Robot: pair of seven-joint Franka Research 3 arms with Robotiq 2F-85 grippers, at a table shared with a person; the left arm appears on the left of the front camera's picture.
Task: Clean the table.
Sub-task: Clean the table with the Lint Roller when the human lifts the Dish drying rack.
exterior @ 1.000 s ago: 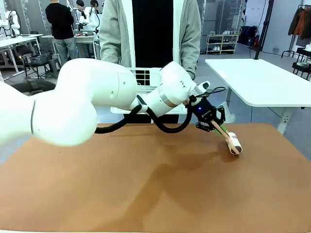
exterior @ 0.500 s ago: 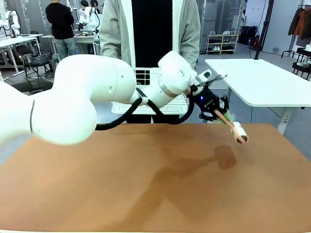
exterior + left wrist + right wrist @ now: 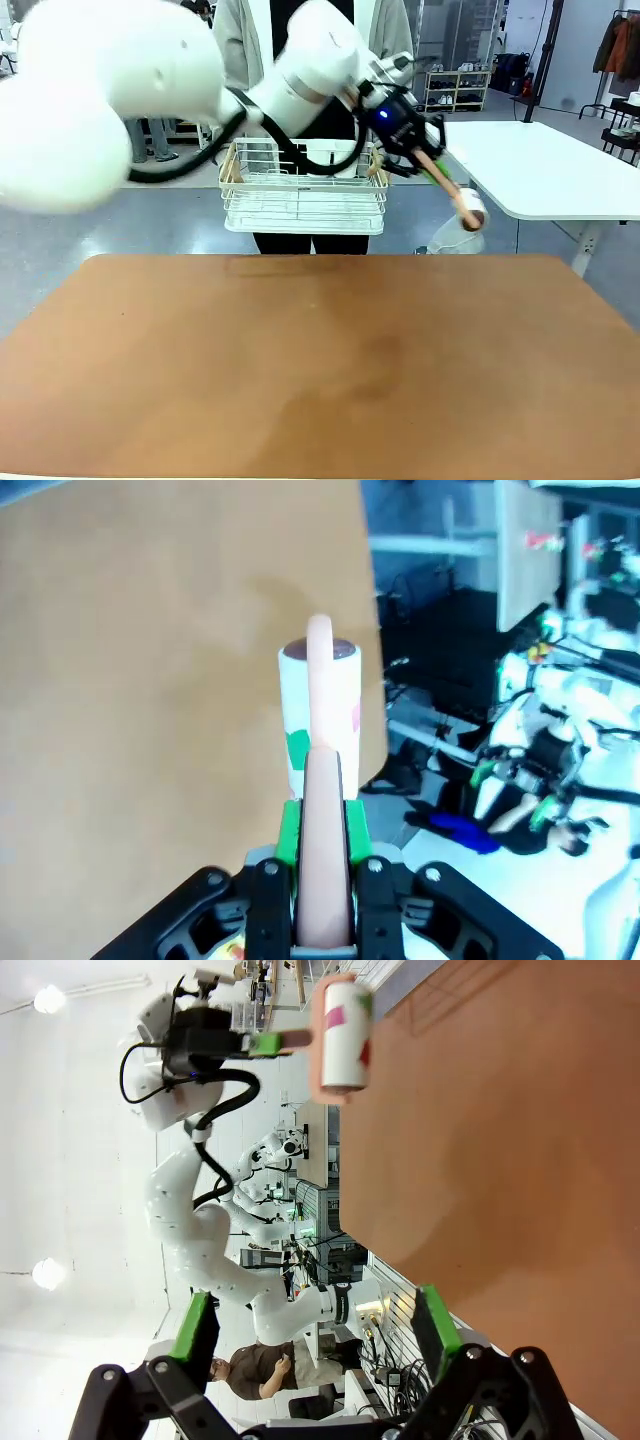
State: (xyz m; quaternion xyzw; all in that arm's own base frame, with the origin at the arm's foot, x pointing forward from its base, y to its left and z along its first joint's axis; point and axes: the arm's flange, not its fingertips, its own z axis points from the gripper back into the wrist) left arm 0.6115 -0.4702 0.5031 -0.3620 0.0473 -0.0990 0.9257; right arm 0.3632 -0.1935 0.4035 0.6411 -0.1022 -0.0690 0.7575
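— Where's the table, then?
— The terracotta table (image 3: 320, 370) lies matte and smooth below. Past its far edge a person holds a white wire basket (image 3: 300, 195).
— And the roller?
— The lint roller (image 3: 468, 212), peach handle and white drum, slants down and rightward from the left gripper (image 3: 415, 150), which is clamped on its handle. The basket is just left of it. The right gripper (image 3: 315, 1315) gapes wide apart.

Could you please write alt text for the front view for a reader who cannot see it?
The robot's left gripper grips a lint roller by its handle, in the air clear of the terracotta table near its far right corner. Beyond the table a person stands with a white wire basket in front of them.
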